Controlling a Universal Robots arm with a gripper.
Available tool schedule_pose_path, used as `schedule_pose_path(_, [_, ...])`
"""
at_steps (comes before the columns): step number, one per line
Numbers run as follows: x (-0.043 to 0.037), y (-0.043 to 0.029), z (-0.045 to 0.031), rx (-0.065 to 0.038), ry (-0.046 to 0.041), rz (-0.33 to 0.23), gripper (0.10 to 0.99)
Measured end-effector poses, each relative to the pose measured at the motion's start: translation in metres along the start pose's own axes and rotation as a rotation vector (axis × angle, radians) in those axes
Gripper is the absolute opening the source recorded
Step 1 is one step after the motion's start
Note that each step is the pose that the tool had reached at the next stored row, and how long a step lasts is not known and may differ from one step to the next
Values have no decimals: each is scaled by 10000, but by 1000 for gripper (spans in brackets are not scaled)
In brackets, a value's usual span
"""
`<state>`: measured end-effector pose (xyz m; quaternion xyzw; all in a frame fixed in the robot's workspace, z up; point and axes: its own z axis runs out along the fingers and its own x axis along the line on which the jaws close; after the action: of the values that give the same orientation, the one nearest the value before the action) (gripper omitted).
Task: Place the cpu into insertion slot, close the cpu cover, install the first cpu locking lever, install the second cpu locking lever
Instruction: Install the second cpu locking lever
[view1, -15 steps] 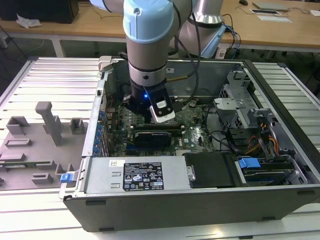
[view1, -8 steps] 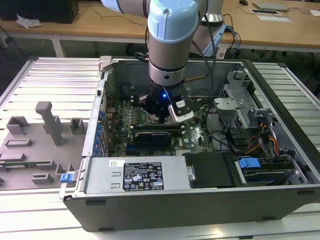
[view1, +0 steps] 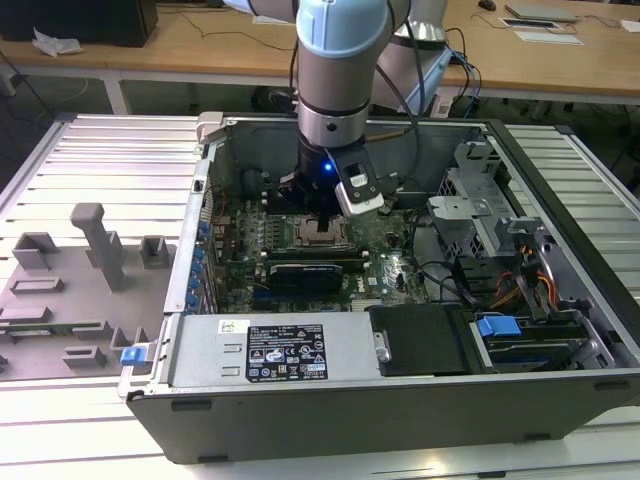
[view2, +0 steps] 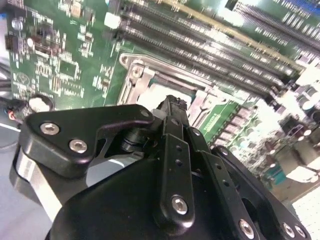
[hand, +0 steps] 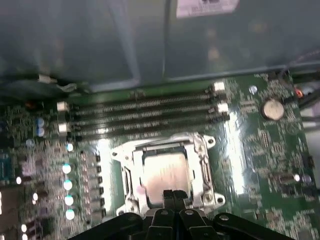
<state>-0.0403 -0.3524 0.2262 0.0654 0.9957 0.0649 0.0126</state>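
The cpu (hand: 165, 167) lies flat in the insertion slot (view1: 322, 234) on the green board, its pale metal face showing through the window of the cpu cover (hand: 204, 150). The silver cover frame lies down flat around the chip. My gripper (hand: 170, 196) hovers low over one edge of the socket with its black fingers pressed together and nothing between them. In the second wrist view the gripper (view2: 172, 103) points down at the cpu cover (view2: 150, 75), and a thin metal lever (view2: 155, 61) runs along the socket's edge. In the exterior view the gripper (view1: 323, 213) stands just above the socket.
Long black memory slots (hand: 145, 112) run beside the socket. A round coin battery (hand: 272, 107) sits on the board. The case walls, a grey power supply (view1: 280, 350), a drive cage (view1: 480, 215) and cables (view1: 520, 280) hem the arm in. A grey fixture plate (view1: 80, 270) lies at the exterior view's left.
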Motion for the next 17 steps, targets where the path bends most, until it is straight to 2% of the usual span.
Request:
schedule_pose_path(3, [7,53,14,-9,1,-237,106])
schedule_pose_path(4, [11,56,18,-16,-39,-270,106])
schedule_pose_path(5, [16,55,20,-25,-132,-292,106])
schedule_pose_path(6, [29,54,22,-53,-358,-327,106])
schedule_pose_path(7, [39,54,22,-55,-463,-341,106])
schedule_pose_path(8, [46,56,24,-33,-501,-348,106])
schedule_pose_path(9, [50,63,19,28,-509,-352,106])
schedule_pose_path(11, [48,69,-26,85,-514,-357,106])
schedule_pose_path(13, [48,76,-78,105,-517,-356,106])
schedule_pose_path(17, [48,77,-82,105,-518,-356,106])
